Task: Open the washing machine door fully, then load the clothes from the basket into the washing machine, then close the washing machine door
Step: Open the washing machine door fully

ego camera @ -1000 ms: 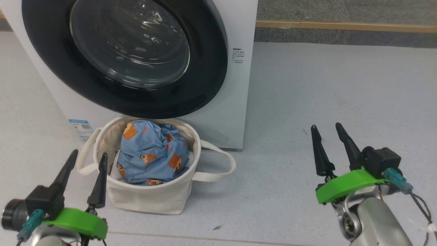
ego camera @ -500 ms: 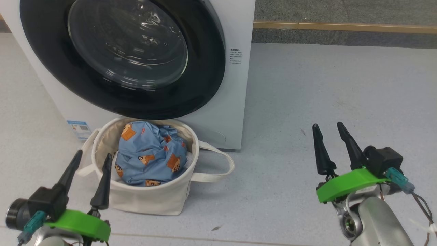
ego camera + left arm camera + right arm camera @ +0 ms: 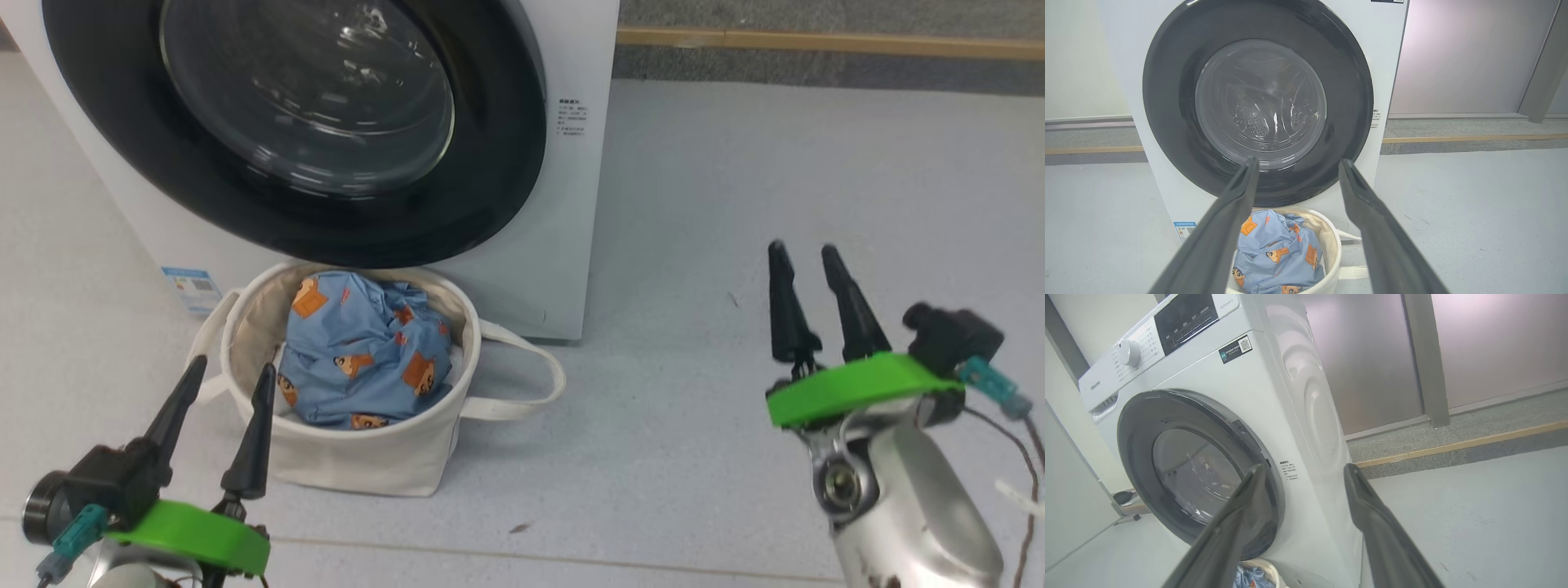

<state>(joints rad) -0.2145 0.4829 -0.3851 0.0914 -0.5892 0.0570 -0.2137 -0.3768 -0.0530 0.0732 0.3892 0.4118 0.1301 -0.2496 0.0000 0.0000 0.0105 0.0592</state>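
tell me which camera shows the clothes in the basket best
The head view: it looks down into the basket, so the clothes show nearly whole. The left wrist view has them cut by the bottom edge and partly behind the left claw. The right wrist view catches a sliver.

1 washing machine (image 3: 575, 212), 1 door (image 3: 498, 196), 1 basket (image 3: 367, 461).

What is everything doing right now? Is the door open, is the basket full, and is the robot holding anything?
washing machine door: shut.
basket: upright on the floor, below the door, with clothes in it.
clothes: crumpled in the basket, not yet loaded.
left end effector: open, empty, by the basket.
right end effector: open, empty, above bare floor.
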